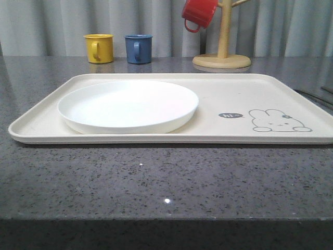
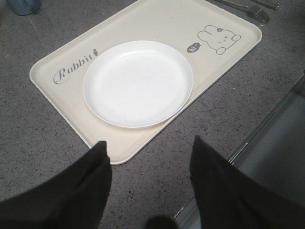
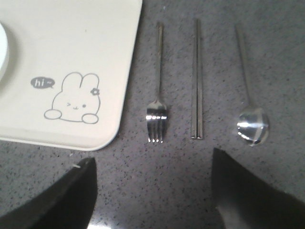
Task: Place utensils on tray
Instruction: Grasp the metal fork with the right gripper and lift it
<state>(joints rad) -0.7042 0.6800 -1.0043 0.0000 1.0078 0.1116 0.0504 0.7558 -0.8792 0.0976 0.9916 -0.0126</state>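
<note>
The red mug (image 1: 199, 13) on the wooden stand (image 1: 222, 54) is cut off at the frame's top. The fork (image 3: 157, 105), chopsticks (image 3: 197, 81) and spoon (image 3: 251, 114) lie side by side on the grey surface (image 1: 166, 177), just beside the tray (image 1: 250, 94) near its rabbit drawing, none touching it. A white plate (image 1: 127, 107) sits on the tray. A yellow mug (image 1: 99, 48) and blue mug (image 1: 138, 48) stand behind. The left claw (image 2: 150, 167) hangs part open over the tray's edge; the right claw (image 3: 152, 191) is wide open above the cutlery.
</note>
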